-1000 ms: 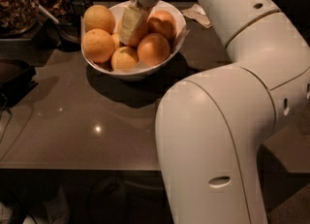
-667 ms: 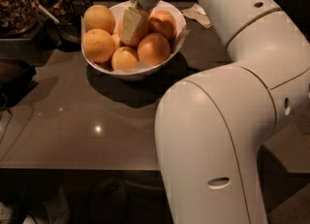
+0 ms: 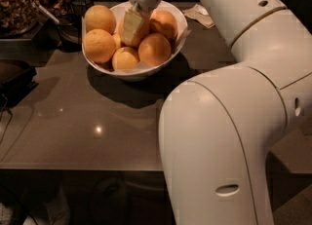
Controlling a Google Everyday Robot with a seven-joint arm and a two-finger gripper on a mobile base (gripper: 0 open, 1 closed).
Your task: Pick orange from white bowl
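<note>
Table: dark glossy grey top (image 3: 63, 117) in a dim room, with clutter (image 3: 19, 5) along the upper-left edge of frame.
Pincer: (image 3: 134, 27) upper centre of frame, lowered inside the white bowl, in among the fruit.
Pincer state: can't tell. Whether it's spread or pinching isn't visible from this angle.
Orange: likely target is the one (image 3: 164, 23) just right of the pincer, sitting in the bowl. Can't tell if the pincer touches it or only overlaps it in view.
Other oranges: upper left (image 3: 100, 18), left (image 3: 99, 46), front (image 3: 125, 58) and front right (image 3: 154, 48), all packed against each other in the bowl.
White bowl: (image 3: 132, 74) upper centre, sitting flat on the table, well apart from the arm's lower links.
Arm: big white links (image 3: 219, 136) fill the right and lower right, and the wrist comes down onto the bowl from the top edge.
Done: by my read the approach and the drop into the bowl are finished.
Left: secure a grip, then lift clear of the rim. No orange is out of the bowl yet.
Progress: roughly midway, at the grasp stage.
Risk: the fruit is tightly packed, so neighbours may shift or roll on the lift.
</note>
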